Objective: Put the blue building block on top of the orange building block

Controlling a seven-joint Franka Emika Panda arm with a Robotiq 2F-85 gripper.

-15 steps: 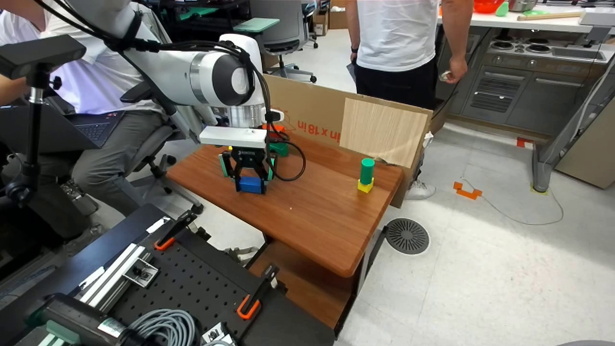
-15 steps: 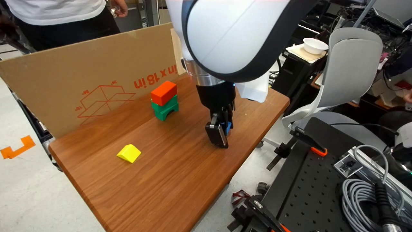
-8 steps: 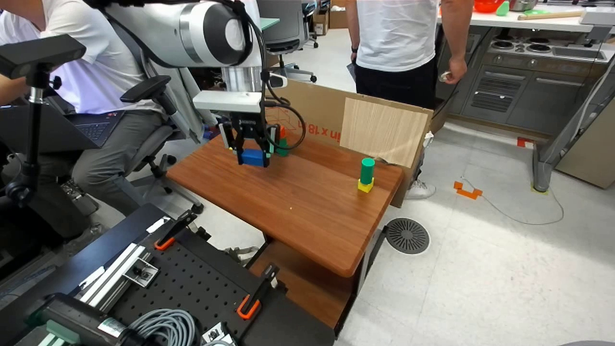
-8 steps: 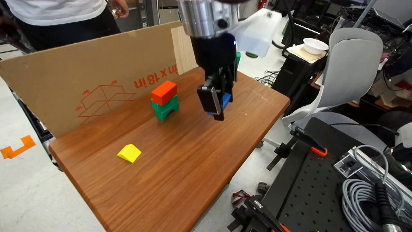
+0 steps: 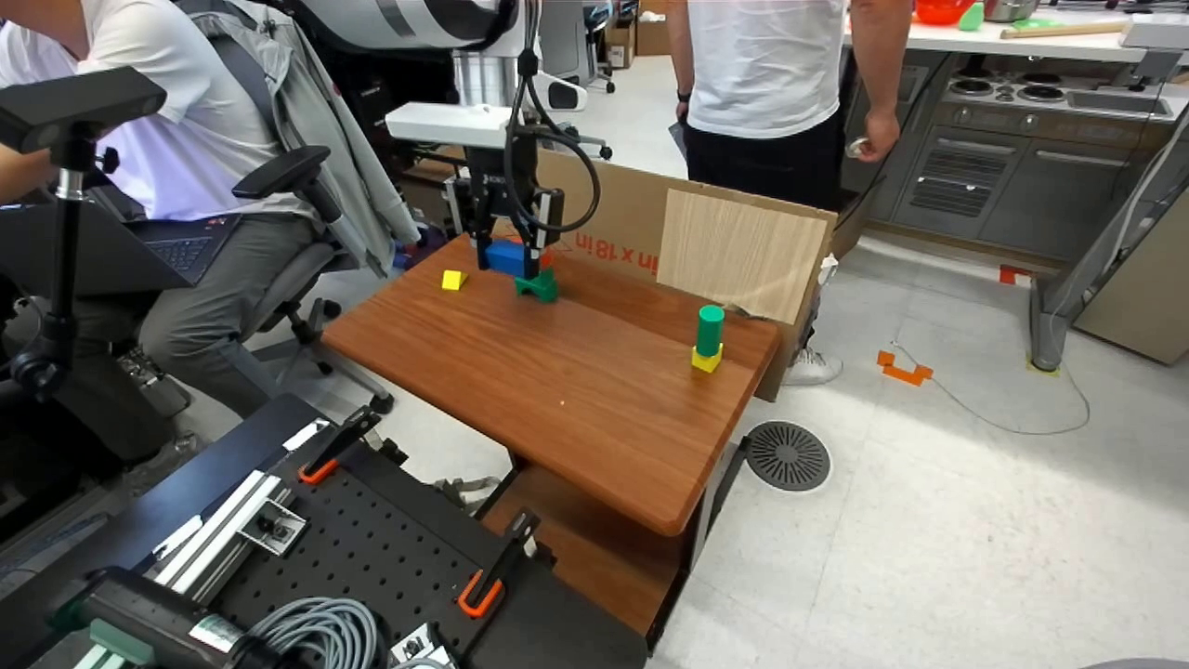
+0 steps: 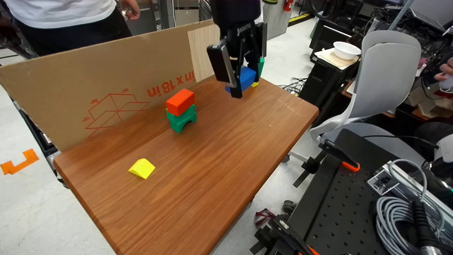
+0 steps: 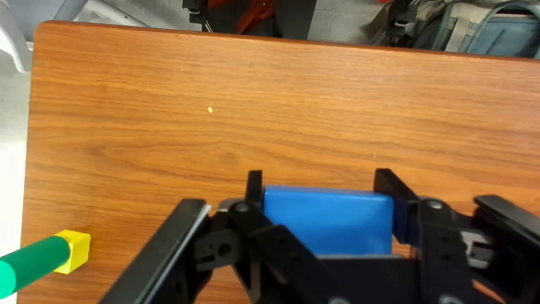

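My gripper (image 5: 507,260) is shut on the blue building block (image 5: 506,257) and holds it in the air above the table. The block also shows in an exterior view (image 6: 246,78) and in the wrist view (image 7: 329,219), lengthwise between the fingers. The orange building block (image 6: 180,101) lies on top of a green arch block (image 6: 183,120) near the cardboard. In an exterior view it is mostly hidden behind my gripper, with a small part (image 5: 546,261) showing. My gripper is apart from it, higher and off to one side. The orange block is out of the wrist view.
A yellow block (image 6: 142,168) lies on the wooden table (image 6: 170,212). A green cylinder (image 5: 710,330) stands on another yellow block (image 5: 706,359) near a table end. A cardboard sheet (image 6: 88,78) stands upright along one table edge. A person (image 5: 766,93) stands behind it.
My gripper has lifted the blue block off the table and carried it upward and towards the cardboard side. The orange block and the other blocks have not moved.
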